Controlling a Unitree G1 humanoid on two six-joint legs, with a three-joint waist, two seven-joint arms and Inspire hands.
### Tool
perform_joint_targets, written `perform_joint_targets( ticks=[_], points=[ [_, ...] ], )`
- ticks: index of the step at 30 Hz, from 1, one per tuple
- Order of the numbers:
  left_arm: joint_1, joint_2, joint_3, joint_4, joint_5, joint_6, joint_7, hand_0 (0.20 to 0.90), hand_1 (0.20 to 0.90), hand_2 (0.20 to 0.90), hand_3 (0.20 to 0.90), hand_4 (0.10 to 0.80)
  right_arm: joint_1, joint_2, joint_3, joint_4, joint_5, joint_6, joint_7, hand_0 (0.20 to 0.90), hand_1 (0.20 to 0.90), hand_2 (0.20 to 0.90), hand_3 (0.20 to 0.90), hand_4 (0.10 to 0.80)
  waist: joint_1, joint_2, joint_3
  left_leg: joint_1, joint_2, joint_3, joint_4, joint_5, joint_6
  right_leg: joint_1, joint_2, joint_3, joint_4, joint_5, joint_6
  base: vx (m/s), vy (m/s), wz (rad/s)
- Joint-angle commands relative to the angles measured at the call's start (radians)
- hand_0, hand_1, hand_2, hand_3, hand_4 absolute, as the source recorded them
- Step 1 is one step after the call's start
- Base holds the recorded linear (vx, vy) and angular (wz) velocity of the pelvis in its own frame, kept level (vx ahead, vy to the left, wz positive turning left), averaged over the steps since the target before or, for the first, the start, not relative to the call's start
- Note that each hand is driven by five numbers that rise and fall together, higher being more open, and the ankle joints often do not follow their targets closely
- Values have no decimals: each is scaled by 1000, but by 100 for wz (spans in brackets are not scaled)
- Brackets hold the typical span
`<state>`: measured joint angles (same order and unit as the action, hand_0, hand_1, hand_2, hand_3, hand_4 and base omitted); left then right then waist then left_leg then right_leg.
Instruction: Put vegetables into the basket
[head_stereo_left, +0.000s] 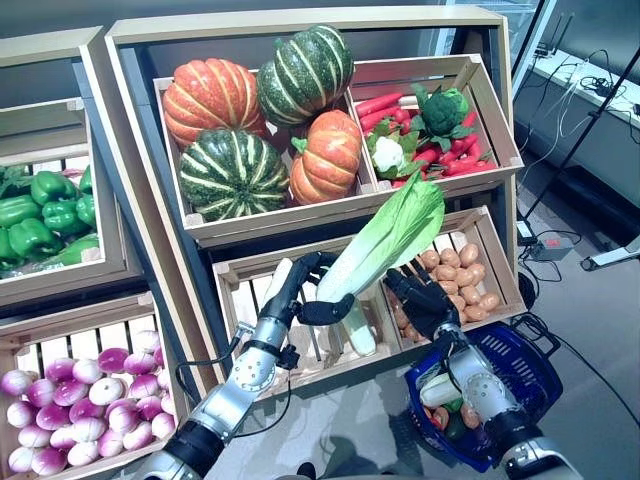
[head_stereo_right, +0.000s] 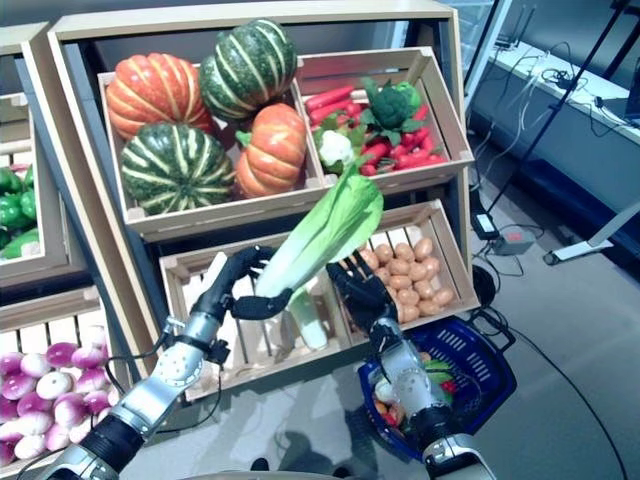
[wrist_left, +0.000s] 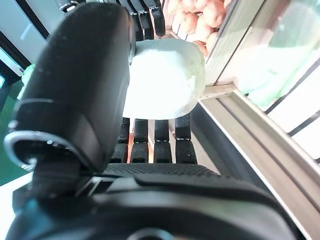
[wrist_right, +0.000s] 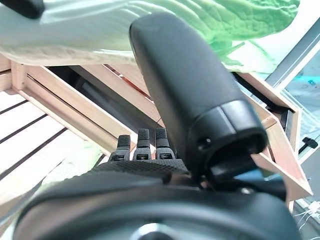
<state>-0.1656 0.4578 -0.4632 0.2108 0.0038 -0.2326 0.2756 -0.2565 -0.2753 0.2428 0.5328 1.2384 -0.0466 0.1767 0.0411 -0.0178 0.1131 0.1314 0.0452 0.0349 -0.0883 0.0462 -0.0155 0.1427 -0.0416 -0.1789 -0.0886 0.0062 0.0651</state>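
Observation:
A long cabbage (head_stereo_left: 385, 235) with a white stalk and green leaves is held up slanted in front of the lower wooden crate (head_stereo_left: 300, 355). My left hand (head_stereo_left: 300, 290) is shut on its stalk; the left wrist view shows the cut white end (wrist_left: 162, 80) between thumb and fingers. My right hand (head_stereo_left: 425, 300) is open just right of the stalk, palm toward it, and the leaves (wrist_right: 200, 20) pass above its thumb. The blue basket (head_stereo_left: 535, 385) sits on the floor under my right forearm, with a few vegetables inside.
Another white stalk (head_stereo_left: 360, 335) lies in the lower crate. Potatoes (head_stereo_left: 460, 275) fill the crate to its right. Above are pumpkins (head_stereo_left: 250, 120) and a crate of red vegetables and broccoli (head_stereo_left: 430, 125). Green peppers (head_stereo_left: 40, 215) and purple onions (head_stereo_left: 70, 400) are at left.

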Motion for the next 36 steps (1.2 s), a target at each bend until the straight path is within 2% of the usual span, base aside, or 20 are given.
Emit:
perform_joint_targets(
  ticks=[1,6,9,17,25,28,29,31,36],
  points=[
    [-179,10,-70,-39,49,-171,2,300,300,300,300,400,-193,-13,-62,-1,119,-78,76,900,900,900,900,800,12,-16,-58,3,-46,-2,1,-41,18,14,-32,-1,1,50,-12,0,0,0],
    [-185,16,-91,-37,85,-184,-2,300,300,300,300,400,-221,-5,-70,-33,197,-74,144,900,900,900,900,800,15,-13,-54,4,-48,-7,1,-44,19,18,-34,-3,3,46,-12,0,0,0],
    [-184,26,-102,-34,105,-196,-6,300,300,300,300,400,-228,1,-77,-74,261,-39,201,900,900,900,900,800,17,-12,-56,5,-50,-12,1,-47,20,19,-35,-5,3,42,-12,0,0,0],
    [-179,30,-132,-17,105,-206,-32,300,300,300,300,400,-234,37,-55,-162,414,83,446,900,900,900,900,800,21,-16,-64,5,-54,-18,1,-51,23,20,-36,-10,4,36,-9,0,0,0],
    [-193,18,-189,37,133,-166,-18,300,300,300,300,400,-271,56,-26,-207,401,72,557,900,900,900,900,800,20,-18,-70,0,-55,-20,1,-50,24,16,-34,-5,3,32,-9,3,2,1],
    [-183,1,-198,84,42,-145,-57,300,300,300,300,400,-274,56,-17,-236,378,75,614,900,900,900,900,800,19,-19,-71,-3,-56,-21,1,-50,24,13,-33,-3,2,31,-8,0,0,0],
    [-167,-28,-194,124,-56,-114,-111,300,300,300,300,400,-282,58,-14,-249,359,70,632,900,900,900,900,800,19,-21,-72,-5,-56,-21,1,-50,24,11,-33,-2,2,31,-8,0,0,0],
    [-152,-52,-187,153,-147,-88,-148,300,300,300,300,400,-288,59,-13,-253,350,64,649,900,900,900,900,800,20,-22,-72,-6,-56,-20,1,-49,24,10,-33,-1,2,32,-8,0,0,0],
    [-92,-120,-147,218,-321,-28,-236,300,300,300,300,400,-297,63,-19,-284,347,56,700,900,900,900,900,800,24,-27,-70,-7,-54,-15,1,-49,24,9,-33,-4,2,35,-10,0,0,0]
  ],
)
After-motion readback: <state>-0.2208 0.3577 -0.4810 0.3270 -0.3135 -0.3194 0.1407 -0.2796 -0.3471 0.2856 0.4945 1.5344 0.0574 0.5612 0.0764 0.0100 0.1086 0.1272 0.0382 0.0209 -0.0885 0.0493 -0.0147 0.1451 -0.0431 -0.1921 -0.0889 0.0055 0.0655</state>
